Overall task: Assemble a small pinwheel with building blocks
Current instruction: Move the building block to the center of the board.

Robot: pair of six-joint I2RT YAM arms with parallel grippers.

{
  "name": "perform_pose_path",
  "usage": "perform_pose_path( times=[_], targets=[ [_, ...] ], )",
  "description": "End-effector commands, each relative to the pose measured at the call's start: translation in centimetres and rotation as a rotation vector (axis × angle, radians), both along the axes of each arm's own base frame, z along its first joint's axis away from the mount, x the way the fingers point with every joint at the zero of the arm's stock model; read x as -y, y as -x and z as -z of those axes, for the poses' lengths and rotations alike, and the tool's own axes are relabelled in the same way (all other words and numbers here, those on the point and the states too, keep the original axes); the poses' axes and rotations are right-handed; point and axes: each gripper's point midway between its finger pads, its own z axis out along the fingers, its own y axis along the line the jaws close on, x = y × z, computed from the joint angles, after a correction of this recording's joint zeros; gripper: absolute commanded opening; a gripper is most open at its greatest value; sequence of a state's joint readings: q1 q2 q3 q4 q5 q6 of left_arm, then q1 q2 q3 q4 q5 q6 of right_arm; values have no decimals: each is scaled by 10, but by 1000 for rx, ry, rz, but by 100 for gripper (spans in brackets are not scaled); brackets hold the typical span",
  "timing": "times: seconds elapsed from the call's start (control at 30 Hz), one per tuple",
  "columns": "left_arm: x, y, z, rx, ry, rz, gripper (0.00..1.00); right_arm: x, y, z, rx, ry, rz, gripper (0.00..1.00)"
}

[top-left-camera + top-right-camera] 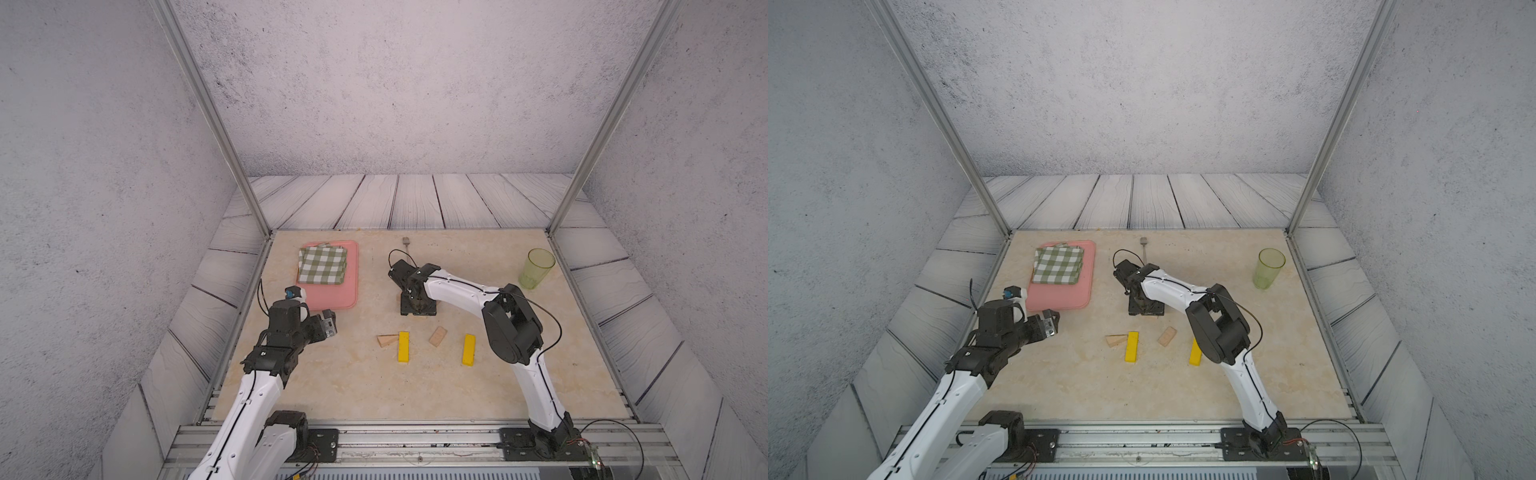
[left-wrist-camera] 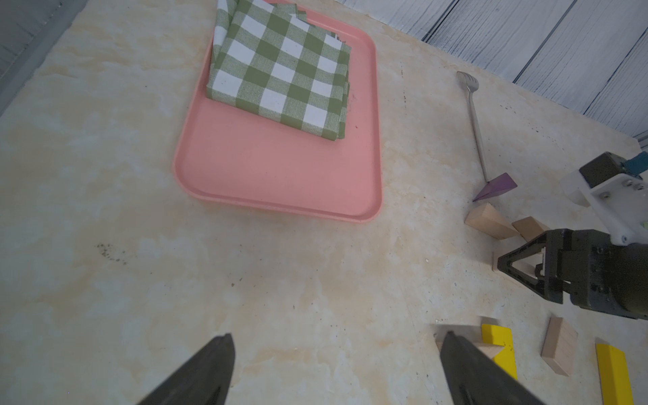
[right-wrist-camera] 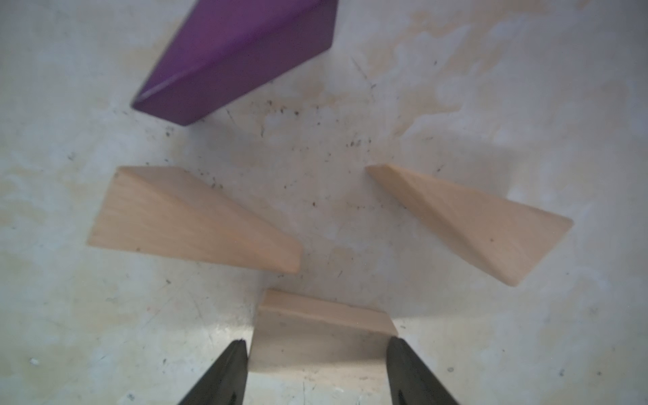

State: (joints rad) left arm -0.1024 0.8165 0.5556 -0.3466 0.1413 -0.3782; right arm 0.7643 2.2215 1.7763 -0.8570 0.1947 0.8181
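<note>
within the right claw (image 3: pixel 315 342) sits a pale-wood block (image 3: pixel 322 326), not yet gripped.

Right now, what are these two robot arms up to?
They are building a pinwheel from blocks. The right gripper has its jaws on both sides of a small pale-wood block on the table, with two wood wedges and a purple wedge lying close by. The left gripper hangs open and empty near the pink tray. Two yellow bars lie untouched.
</note>
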Motion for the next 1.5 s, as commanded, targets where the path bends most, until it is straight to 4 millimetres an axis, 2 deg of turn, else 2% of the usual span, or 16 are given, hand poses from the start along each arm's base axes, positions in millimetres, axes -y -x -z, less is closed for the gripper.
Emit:
perform_pose_path(
  times=[0.0, 0.2, 0.3, 0.5, 0.7, 1.0, 1.13, 1.27, 1.47],
  targets=[
    [0, 0, 0, 14, -12, 3, 98, 18, 7, 21, -47, 70, 23, 72],
    [1, -1, 1, 12, -10, 4, 98, 25, -1, -1, 24, 87, 12, 80],
    [1, -1, 2, 9, -9, 5, 98, 23, -1, 2, 9, 84, 3, 80],
    [1, -1, 2, 6, -11, 5, 98, 15, 5, 19, -32, 40, -27, 70],
    [1, -1, 3, 4, -10, 3, 98, 23, 16, 17, -39, 37, -35, 56],
    [1, -1, 4, 1, -10, 5, 98, 37, 38, 11, -37, 15, -31, 55],
    [2, -1, 5, -4, -8, 5, 98, 35, 37, 9, -41, 17, -58, 61],
    [2, -1, 6, -9, -10, 6, 98, 32, 34, 4, -36, 16, -87, 71],
    [2, -1, 8, -15, -10, 6, 98, 32, 33, -19, -1, 20, -164, 81]
  ],
)
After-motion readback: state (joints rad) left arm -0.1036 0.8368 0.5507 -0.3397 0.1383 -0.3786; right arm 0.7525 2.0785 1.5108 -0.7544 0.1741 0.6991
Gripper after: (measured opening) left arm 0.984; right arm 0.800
